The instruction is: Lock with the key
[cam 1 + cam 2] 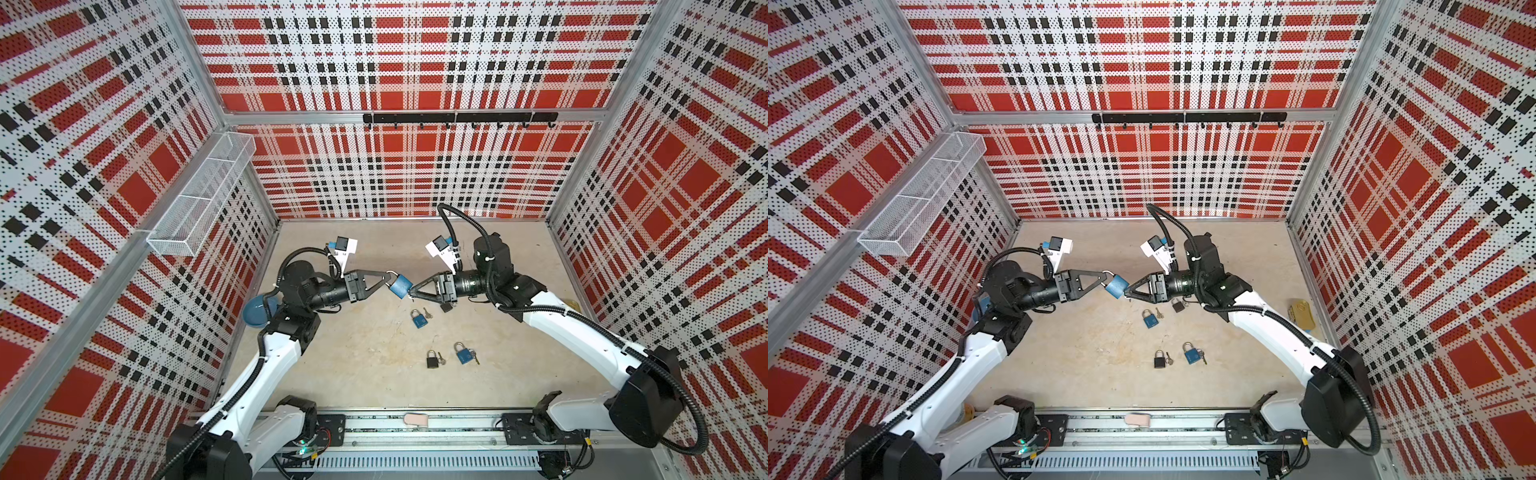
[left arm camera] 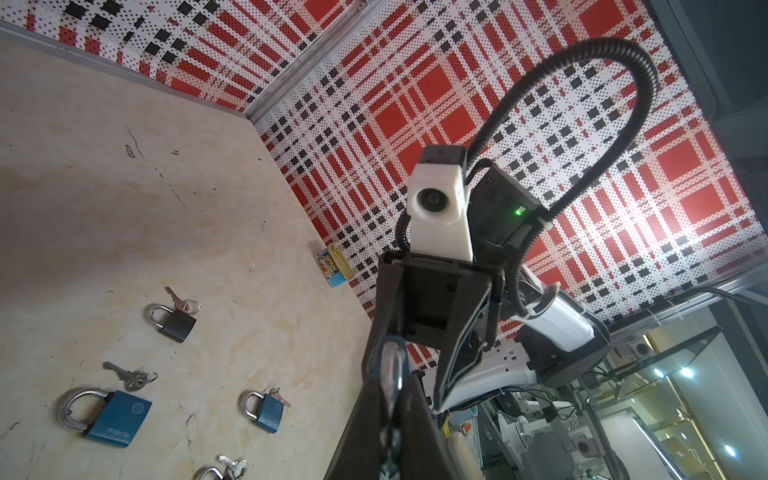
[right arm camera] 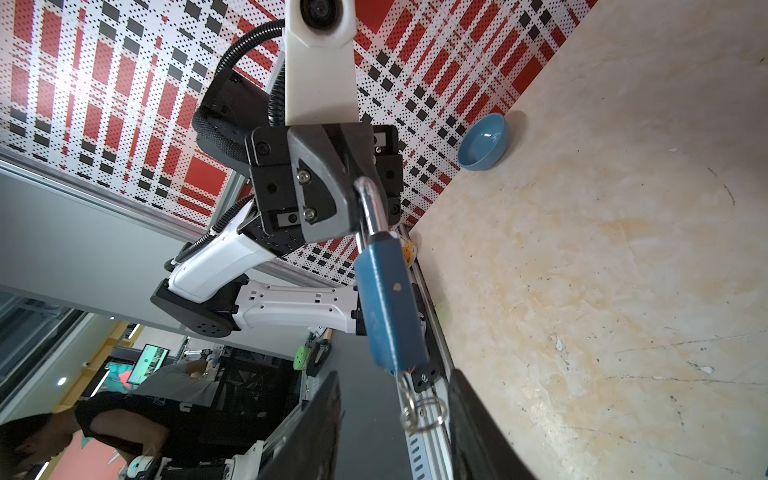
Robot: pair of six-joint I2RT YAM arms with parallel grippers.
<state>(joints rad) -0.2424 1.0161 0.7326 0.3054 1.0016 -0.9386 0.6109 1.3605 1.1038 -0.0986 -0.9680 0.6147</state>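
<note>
Above the middle of the worktop (image 1: 365, 374), the left gripper (image 1: 388, 276) is clenching the shackle of a blue padlock (image 1: 402, 286), holding it aloft. A key (image 3: 404, 386) is sitting in its base. The right gripper (image 1: 411, 295) is standing released, its fingers flanking the key ring (image 3: 424, 412).

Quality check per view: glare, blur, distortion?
In both top views: even light, plaid wall lines bowed by the lens. Left wrist view: glare on the side wall, shackle blurred up close. Right wrist view: blue padlock sharp, right pincer fingers dark, blurred.
</note>
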